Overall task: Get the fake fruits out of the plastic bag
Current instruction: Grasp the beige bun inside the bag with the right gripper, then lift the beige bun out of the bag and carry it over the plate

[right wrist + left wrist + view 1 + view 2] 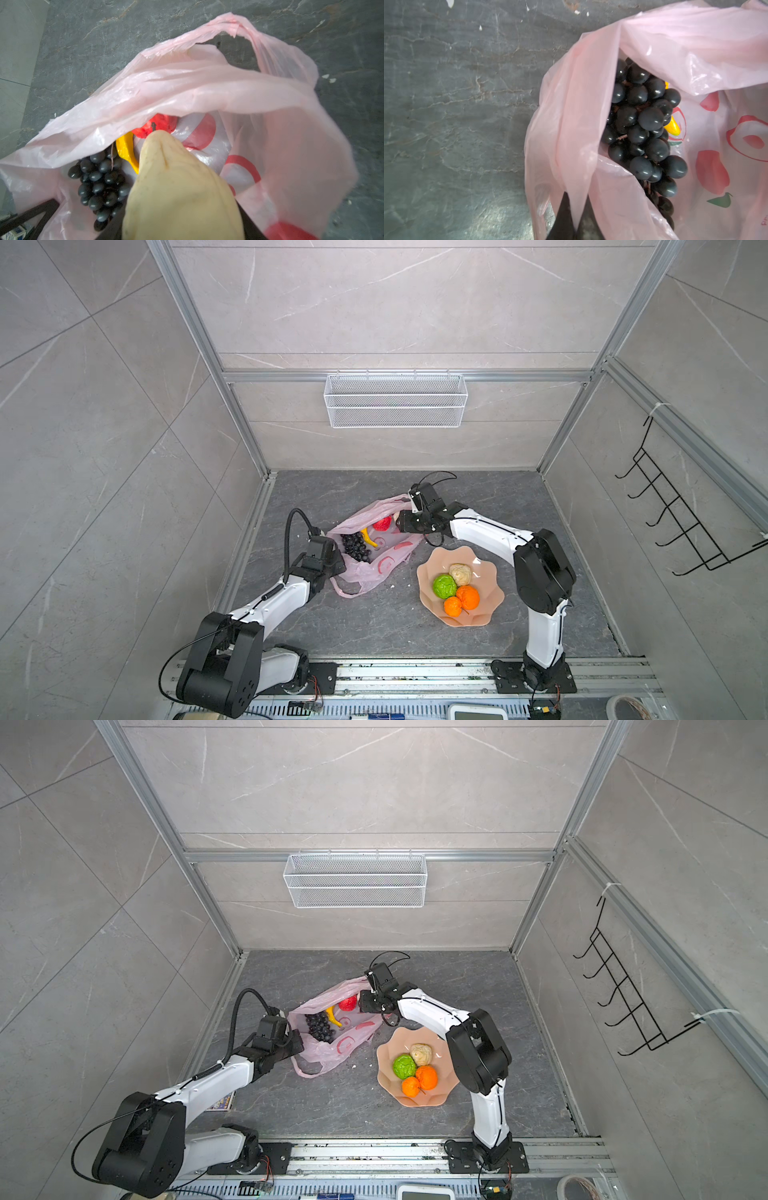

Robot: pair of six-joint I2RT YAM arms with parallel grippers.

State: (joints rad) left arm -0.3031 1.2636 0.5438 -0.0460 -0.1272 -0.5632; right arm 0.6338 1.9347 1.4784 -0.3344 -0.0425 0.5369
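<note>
The plastic bag (571, 116) bears red lettering (764, 222), cropped and unreadable.

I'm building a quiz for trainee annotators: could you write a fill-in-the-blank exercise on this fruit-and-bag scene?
1. The plate carries ___ oranges.
2. The right gripper grips a ___ lump.
3. The left gripper pinches the plastic bag; inside it, the banana lies between the red apple and the dark ___.

Missing words: two; beige; grapes.
</note>
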